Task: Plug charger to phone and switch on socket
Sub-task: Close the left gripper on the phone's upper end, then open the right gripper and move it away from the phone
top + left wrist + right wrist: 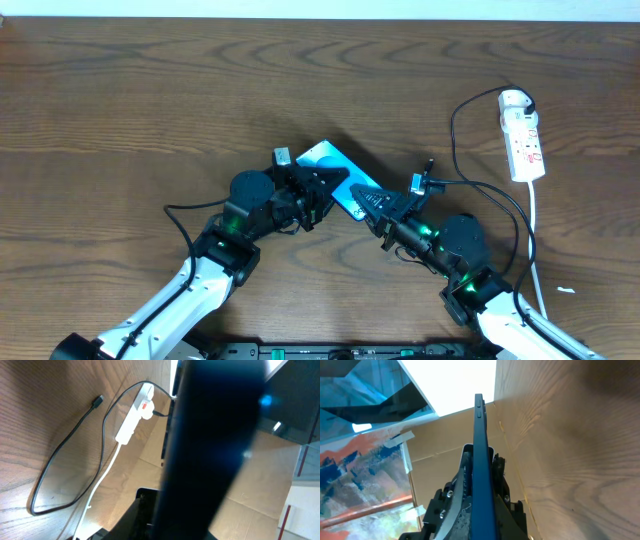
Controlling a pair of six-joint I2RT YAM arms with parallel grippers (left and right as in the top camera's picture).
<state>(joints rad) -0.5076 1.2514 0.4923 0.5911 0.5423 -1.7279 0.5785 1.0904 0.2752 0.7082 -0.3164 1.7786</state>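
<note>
Overhead, my right gripper (385, 207) clamped the phone (335, 165); the left gripper (312, 190) I couldn't tell; the charger (453, 140) lay right of centre, nearer the right gripper.

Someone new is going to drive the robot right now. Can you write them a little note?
The left gripper is still closing on the phone and the right gripper is shut on it, holding it tilted above the table.
The charger is not connected to it: its plug tip lies free on the wood, and its other end meets the socket.
Done: phone lifted.
Left: plug it in, then switch the socket on. The switch state is unreadable.
</note>
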